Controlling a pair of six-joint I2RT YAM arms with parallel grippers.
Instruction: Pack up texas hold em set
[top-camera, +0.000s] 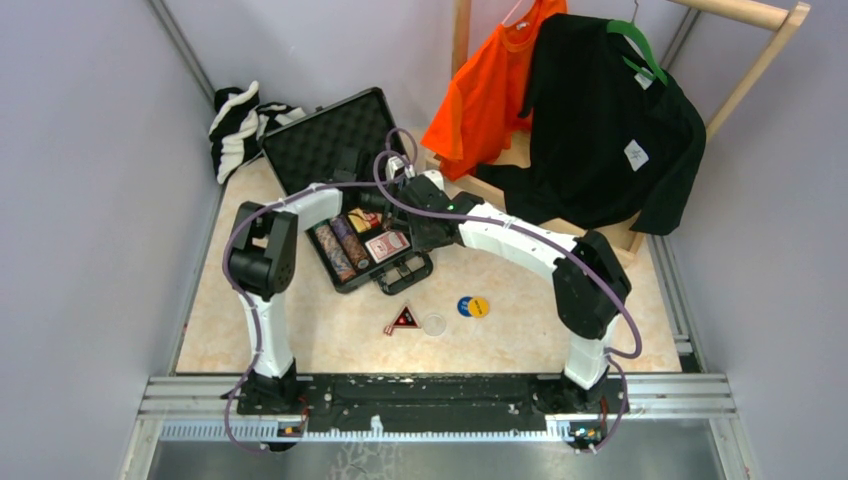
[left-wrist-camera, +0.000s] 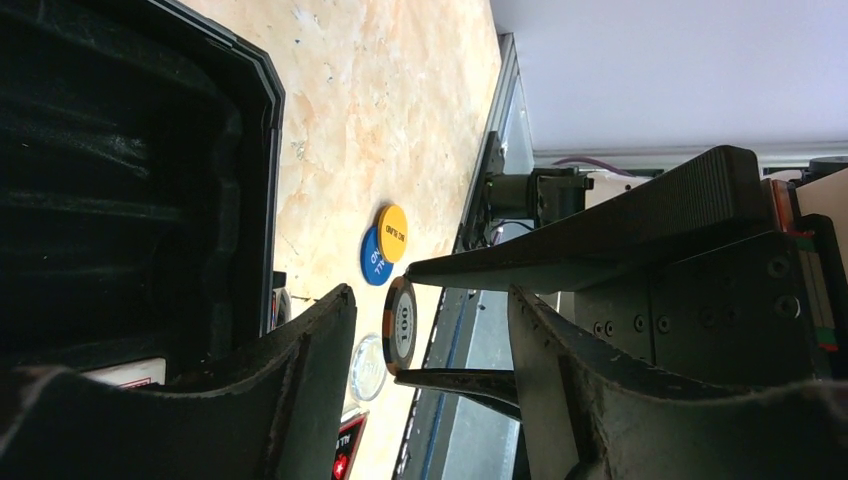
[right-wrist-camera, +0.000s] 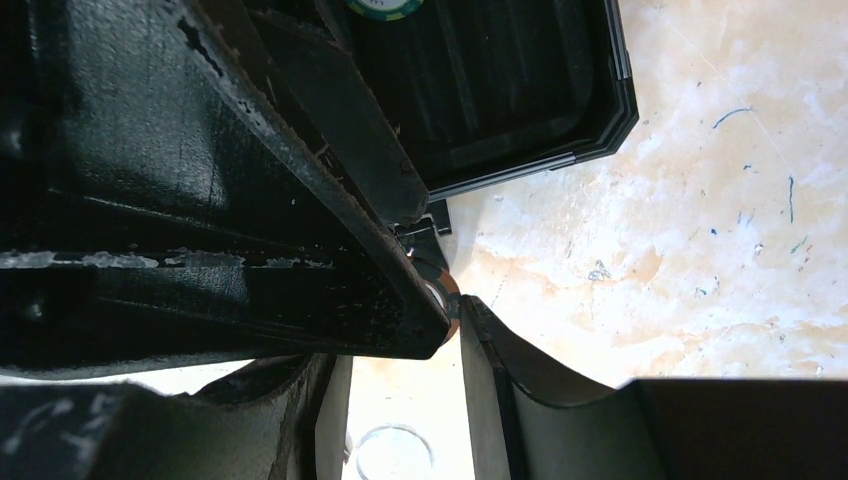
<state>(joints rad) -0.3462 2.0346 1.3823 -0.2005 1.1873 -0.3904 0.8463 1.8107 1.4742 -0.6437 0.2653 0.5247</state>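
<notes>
Top view, centre: black briefcase (top-camera: 330, 140) lying open on the desk (top-camera: 560, 320), lid leaning toward the upper left. Chip rows (top-camera: 340, 250) and red card deck (top-camera: 387, 245) sitting in its base. Both arms meeting over the case's right side.

Left wrist view, centre: right fingers (left-wrist-camera: 500, 262) clenching a "100" poker chip (left-wrist-camera: 400, 323) across its rim, holding it just beside the case's edge. Left fingers (left-wrist-camera: 300, 390) standing released on either side of that chip, gaps showing.

Top view, desk to the lower right of the case: black-red triangle (top-camera: 403, 319) and clear disc (top-camera: 434, 323) lying near each other. Blue disc (top-camera: 464, 306) and yellow disc (top-camera: 481, 307) overlapping.
</notes>
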